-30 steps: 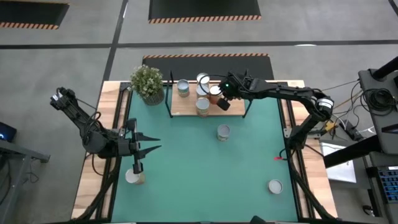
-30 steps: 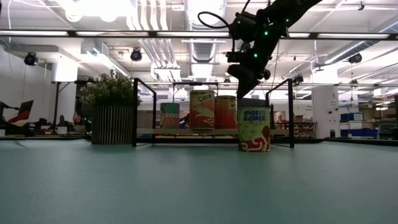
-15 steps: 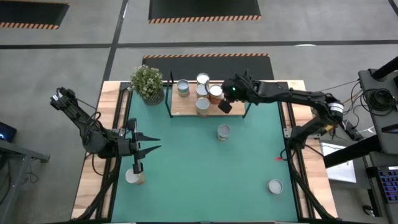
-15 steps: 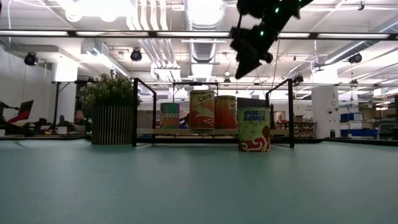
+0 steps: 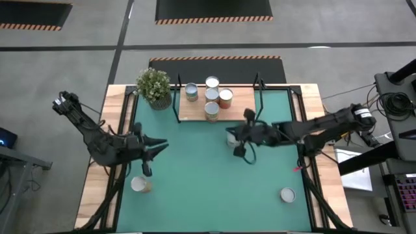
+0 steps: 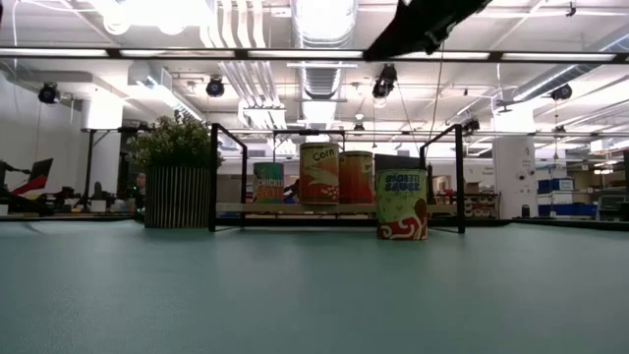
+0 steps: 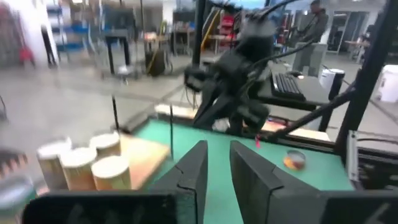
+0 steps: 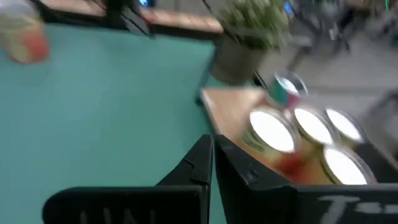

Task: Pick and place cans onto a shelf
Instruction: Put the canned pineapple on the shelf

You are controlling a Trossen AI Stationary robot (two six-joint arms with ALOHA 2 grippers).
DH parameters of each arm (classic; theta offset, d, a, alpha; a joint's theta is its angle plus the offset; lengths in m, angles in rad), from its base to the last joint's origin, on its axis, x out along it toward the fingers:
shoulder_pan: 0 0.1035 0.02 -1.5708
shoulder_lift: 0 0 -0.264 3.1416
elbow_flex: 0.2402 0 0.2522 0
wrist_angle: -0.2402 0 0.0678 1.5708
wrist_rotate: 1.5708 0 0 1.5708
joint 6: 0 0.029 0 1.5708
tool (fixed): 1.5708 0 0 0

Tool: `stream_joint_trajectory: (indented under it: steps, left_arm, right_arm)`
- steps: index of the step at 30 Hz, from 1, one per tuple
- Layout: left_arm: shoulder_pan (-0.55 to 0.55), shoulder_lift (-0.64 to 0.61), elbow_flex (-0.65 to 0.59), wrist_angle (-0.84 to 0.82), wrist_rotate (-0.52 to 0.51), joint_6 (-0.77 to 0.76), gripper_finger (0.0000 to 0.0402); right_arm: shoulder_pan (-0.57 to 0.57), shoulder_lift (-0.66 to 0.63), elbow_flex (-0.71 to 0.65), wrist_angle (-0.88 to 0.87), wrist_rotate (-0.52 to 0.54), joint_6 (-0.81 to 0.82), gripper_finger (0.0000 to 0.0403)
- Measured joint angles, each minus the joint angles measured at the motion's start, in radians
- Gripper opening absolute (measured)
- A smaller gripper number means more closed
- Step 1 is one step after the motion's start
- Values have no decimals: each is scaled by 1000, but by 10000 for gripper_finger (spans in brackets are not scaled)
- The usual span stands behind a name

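Observation:
Several cans stand on their bases on the light-brown wooden shelf at the far edge; they also show in the low view. A green-yellow can stands on the green mat in front of the shelf. My right gripper is shut and empty, high above the mat next to that can. My left gripper is nearly shut and empty over the mat's left side. A can stands at the near left and another at the near right.
A potted plant stands at the shelf's left end. Black frame posts rise at both ends of the shelf. The green mat lies open between the two arms. The pale wooden table edge borders the mat.
My right gripper has risen from the cans on the shelf and drawn back toward the near edge, out over the mat beside the lone can. The orange can stays upright on the shelf. My left gripper has turned, almost in place.

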Motion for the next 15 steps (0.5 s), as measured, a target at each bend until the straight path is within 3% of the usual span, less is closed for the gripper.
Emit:
stream_joint_trajectory:
  steps: [3,5,8,11,15]
  left_arm:
    - [12,18,0,-89,17,-179,34]
    - [36,36,0,-97,84,-257,25]
    - [87,73,0,-99,260,-358,9]
    - [155,93,4,-158,471,-562,1]
    - [208,133,43,-406,734,-890,1]
  right_arm:
    - [50,-33,-65,125,4,-89,9]
    - [68,-52,-95,179,2,-126,9]
    - [70,-75,-118,226,2,-174,9]
    - [69,-101,-118,224,4,-184,9]
    - [77,-123,-120,176,1,-178,9]
